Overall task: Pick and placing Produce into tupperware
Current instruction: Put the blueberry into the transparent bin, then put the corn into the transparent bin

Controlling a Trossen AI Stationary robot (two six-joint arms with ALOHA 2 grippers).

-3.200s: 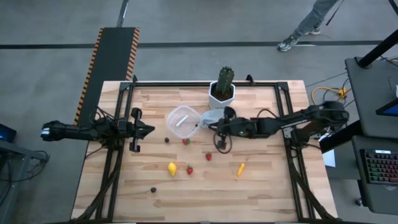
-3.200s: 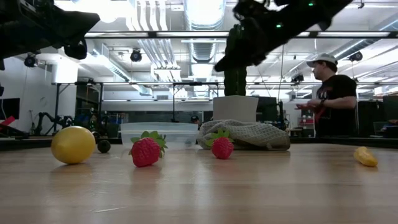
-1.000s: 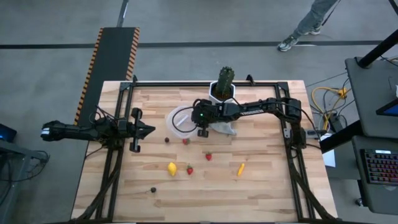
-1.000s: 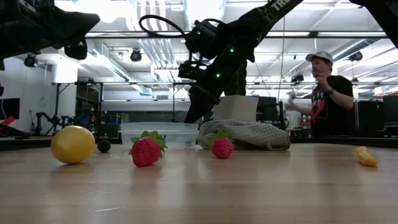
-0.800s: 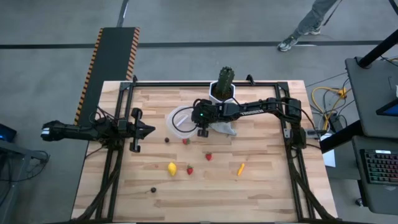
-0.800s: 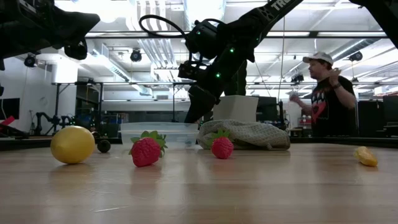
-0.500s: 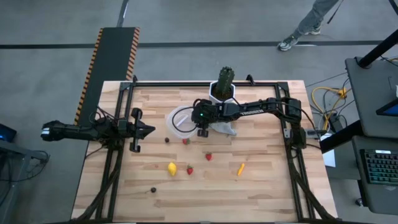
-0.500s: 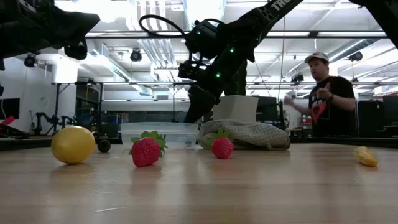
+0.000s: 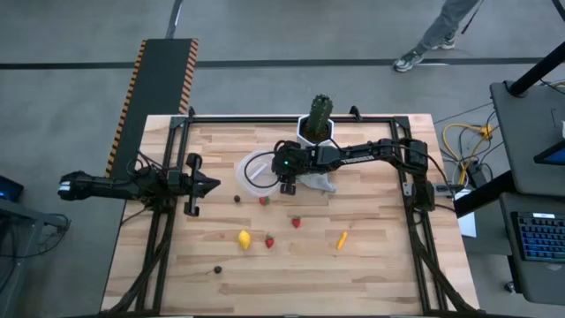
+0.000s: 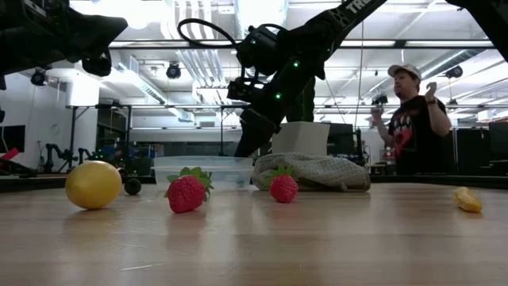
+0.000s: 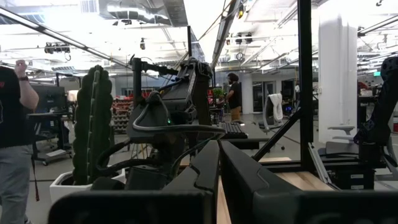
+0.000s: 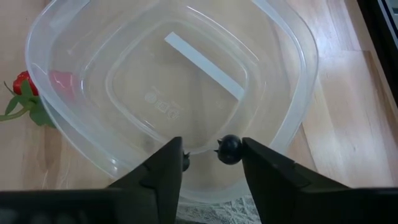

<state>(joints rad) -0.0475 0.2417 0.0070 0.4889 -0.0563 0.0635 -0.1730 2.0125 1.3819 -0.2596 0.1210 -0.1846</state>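
The clear tupperware [image 9: 256,170] stands left of the cloth; its rim shows in the low view [image 10: 198,161]. My right gripper [image 12: 211,152] hangs open over the tupperware's near rim, slanting down [image 10: 248,143]. A small dark round piece [image 12: 229,149] sits between its fingers, close to one fingertip. On the table lie a lemon [image 9: 244,238], strawberries [image 9: 269,240] [image 9: 296,222] [image 9: 263,200], an orange piece [image 9: 342,239] and dark round ones [image 9: 237,199] [image 9: 217,270]. My left gripper [image 9: 214,185] waits shut at the table's left. My right gripper has the dark round piece next to the inner side of one fingertip [image 12: 252,152], over the tupperware's inside wall [image 12: 205,146]. The other finger stands well clear of it. I cannot tell whether the piece touches the near fingertip.
A green cactus [image 9: 319,113] in a white pot [image 9: 311,132] stands just behind my right arm, and a pale cloth [image 9: 318,181] lies under its wrist. A person [image 10: 413,119] moves in the room beyond the table. Bare wood lies along the near edge.
My right gripper has come from over the cloth toward the table's left, to the tupperware's rim. In the last second both arms have kept still and no produce on the table has shifted.
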